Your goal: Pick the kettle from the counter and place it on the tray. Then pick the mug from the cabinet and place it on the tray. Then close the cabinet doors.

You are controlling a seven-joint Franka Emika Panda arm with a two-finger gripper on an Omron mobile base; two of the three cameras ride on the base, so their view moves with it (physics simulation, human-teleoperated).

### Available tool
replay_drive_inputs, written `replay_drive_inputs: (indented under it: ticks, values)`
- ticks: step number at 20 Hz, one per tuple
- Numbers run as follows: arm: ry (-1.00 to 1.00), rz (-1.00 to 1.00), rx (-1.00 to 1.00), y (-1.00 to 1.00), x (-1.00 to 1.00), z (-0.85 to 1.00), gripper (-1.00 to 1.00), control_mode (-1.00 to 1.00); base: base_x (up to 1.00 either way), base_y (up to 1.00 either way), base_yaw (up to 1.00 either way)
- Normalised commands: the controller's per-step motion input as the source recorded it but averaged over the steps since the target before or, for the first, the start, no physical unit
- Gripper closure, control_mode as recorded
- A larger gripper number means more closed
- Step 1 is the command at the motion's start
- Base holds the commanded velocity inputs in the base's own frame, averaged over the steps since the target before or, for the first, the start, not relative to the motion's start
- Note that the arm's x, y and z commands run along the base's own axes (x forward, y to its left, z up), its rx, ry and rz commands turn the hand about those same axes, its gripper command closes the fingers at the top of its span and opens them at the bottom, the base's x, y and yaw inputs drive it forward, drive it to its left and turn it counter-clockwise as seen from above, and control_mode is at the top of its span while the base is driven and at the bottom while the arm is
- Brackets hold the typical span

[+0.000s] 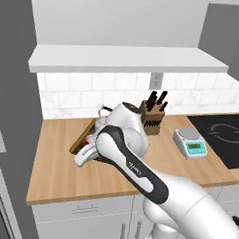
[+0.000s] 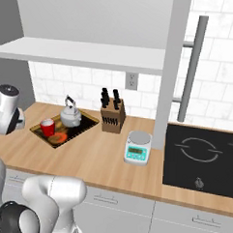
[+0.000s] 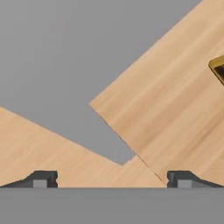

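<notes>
Showing the pincer (image 3: pixel 112 179) spread wide and empty over the counter (image 3: pixel 166 109); the tray (image 3: pixel 217 69), beside it, carries kettle (image 2: pixel 70 114) and mug (image 2: pixel 47 127), leaving door-closing.

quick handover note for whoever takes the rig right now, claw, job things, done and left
Claw: open, holding nothing, over the counter corner left of the tray.
Kettle and red mug both sit on the tray.
Done: kettle and mug placed.
Left: close the cabinet doors; one door stands open, its bar handle facing right.
</notes>
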Motion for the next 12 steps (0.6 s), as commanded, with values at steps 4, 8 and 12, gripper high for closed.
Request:
replay_drive_inputs:
  ticks: [4, 8, 12]
  values:
    - [-0.10, 0.00, 0.00, 0.00, -0.01, 0.00, -1.00, -1.00, 0.00, 0.00, 0.00]
    - [-0.11, -0.03, 0.00, 0.00, 0.00, 0.00, -1.00, -1.00, 0.00, 0.00, 0.00]
    - [-0.09, -0.04, 0.00, 0.00, 0.00, 0.00, -1.00, -1.00, 0.00, 0.00, 0.00]
